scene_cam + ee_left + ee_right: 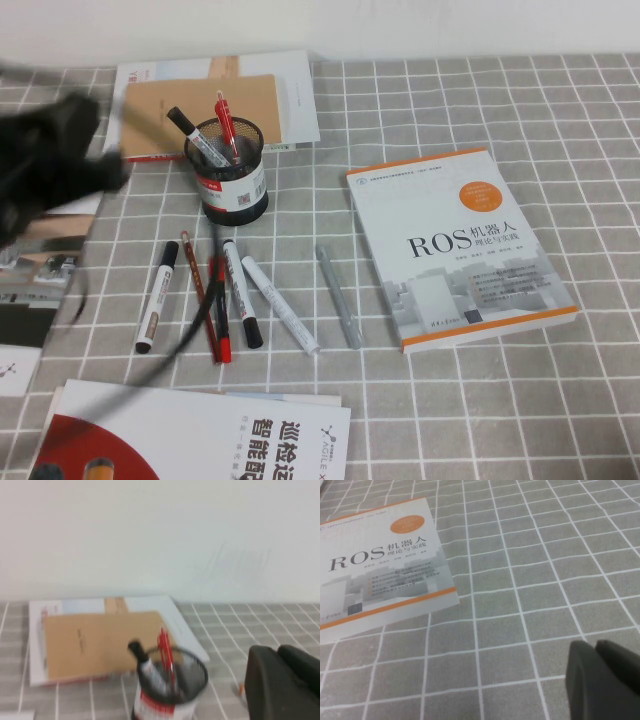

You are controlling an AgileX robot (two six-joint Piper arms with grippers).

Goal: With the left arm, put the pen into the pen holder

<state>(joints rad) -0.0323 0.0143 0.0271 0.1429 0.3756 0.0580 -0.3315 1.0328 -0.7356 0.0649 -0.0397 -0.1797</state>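
1. High view: the slim all-red ballpoint pen (227, 126) stands inside the small round black wire-mesh pen holder (232, 170), its long axis near upright and leaning slightly, next to a black-capped white marker (197, 142).
2. Judging from that, the placing looks done. What the next move turns on is that the pen lies well apart from the left gripper (45, 165), off to that gripper's right and a little farther from the robot.
3. The left arm is a dark blur raised above the table's left side, over the edge of a brown notebook (210, 105). Whether its fingers are wide or closed, I cannot tell.
4. Left wrist view: the cup (170, 690) sits low in the picture with the red pen (165, 652) poking out, and nothing shows in the gripper's hold.
5. The right gripper (605, 680) hangs over bare checked cloth near a ROS textbook (380, 570); its finger state cannot be told either.
6. The left arm is clearly the nearer to the cup.
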